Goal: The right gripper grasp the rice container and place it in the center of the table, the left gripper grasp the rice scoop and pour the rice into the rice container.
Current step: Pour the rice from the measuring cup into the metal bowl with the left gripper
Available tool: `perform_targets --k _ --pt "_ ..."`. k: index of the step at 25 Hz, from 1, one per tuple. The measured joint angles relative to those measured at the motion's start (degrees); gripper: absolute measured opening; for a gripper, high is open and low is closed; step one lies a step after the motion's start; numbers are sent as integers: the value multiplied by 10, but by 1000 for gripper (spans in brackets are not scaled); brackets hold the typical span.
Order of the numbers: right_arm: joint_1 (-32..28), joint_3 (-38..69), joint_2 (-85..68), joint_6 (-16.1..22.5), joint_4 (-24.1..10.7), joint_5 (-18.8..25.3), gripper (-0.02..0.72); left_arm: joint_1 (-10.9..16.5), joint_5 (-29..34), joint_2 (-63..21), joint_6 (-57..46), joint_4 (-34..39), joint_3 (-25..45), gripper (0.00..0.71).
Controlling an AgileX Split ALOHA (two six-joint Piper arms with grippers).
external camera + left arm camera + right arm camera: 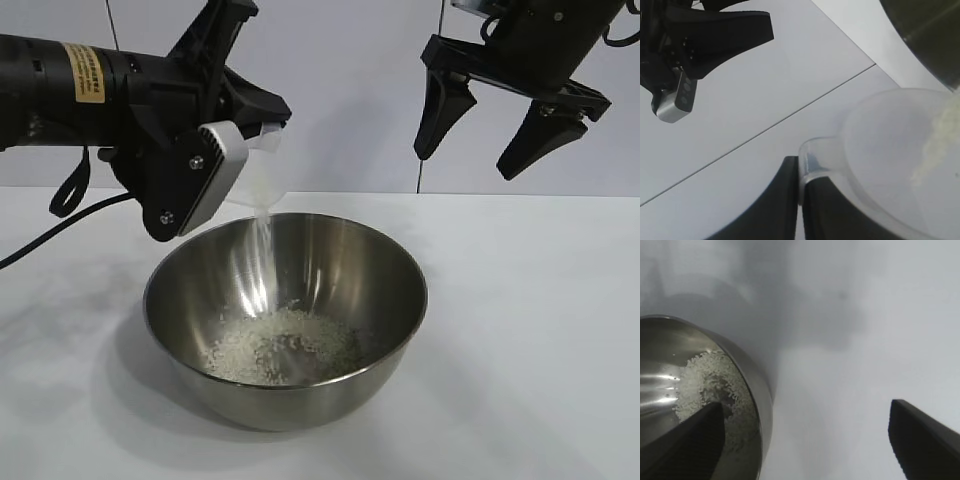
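Stainless steel, round and mirror-bright, your wide-rimmed rice bowl (pixel 285 320) sits on the plain white bench (pixel 540 330) about midway between the two arms. A loose, grainy pile of small white rice (pixel 285 345) covers its bottom, and a thin stream of grains falls into it from above. Your left claw (pixel 255 125), black with a white block and a yellow label on its arm, hangs over the bowl's left rim, pinching the small translucent plastic scoop (pixel 890 165) by its little tab handle; the scoop is tipped steeply, grains sliding along its smooth wall toward the lip. Your right claw (pixel 500 125) hovers above and to the right of the bowl, its two pointed black fingers (pixel 440 110) spread wide and holding nothing, clear of the rim.
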Motion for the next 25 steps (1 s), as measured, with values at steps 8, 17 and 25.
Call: perform_targets --k 8,17,25 --pt "0 0 0 0 0 0 610 0 0 0 3 5 0 8" --pt "0 0 0 0 0 0 610 0 -5 0 -14 3 0 8" --pt "0 0 0 0 0 0 610 0 -30 0 -57 -12 0 8"
